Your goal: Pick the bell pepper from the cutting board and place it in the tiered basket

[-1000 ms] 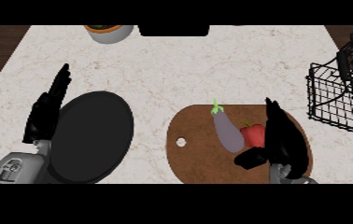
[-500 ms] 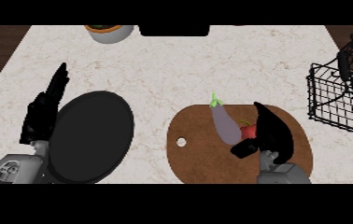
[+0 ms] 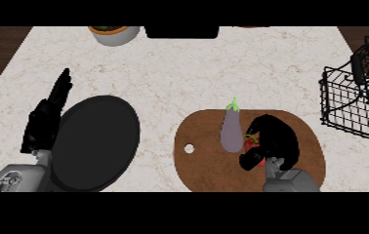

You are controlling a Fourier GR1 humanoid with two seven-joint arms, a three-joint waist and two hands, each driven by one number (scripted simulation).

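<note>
Counter (image 3: 216,72): marble top, everything sits on it. Black round plate (image 3: 93,143) lies just right of the left hand's fingers. Left hand (image 3: 47,121) rests open at the view's left edge, fingers straight, holding nothing. Cutting board (image 3: 216,174) spreads under and around the right hand's fingers. Tiered basket (image 3: 344,104) stands well off to the right of those fingers, up past the board's edge. Right hand (image 3: 274,140) is curled down over the bell pepper (image 3: 252,141); only a red sliver shows at the fingertips' left side, so it looks like a grasp closing on it. Eggplant (image 3: 231,129) lies just left of the fingers, nearly touching the pepper.

Risk: fingers could nudge or catch the eggplant on the lift. Pepper is mostly hidden, so I can't tell how well it is seated; a partial hold could let it slip on the way to the basket.
</note>
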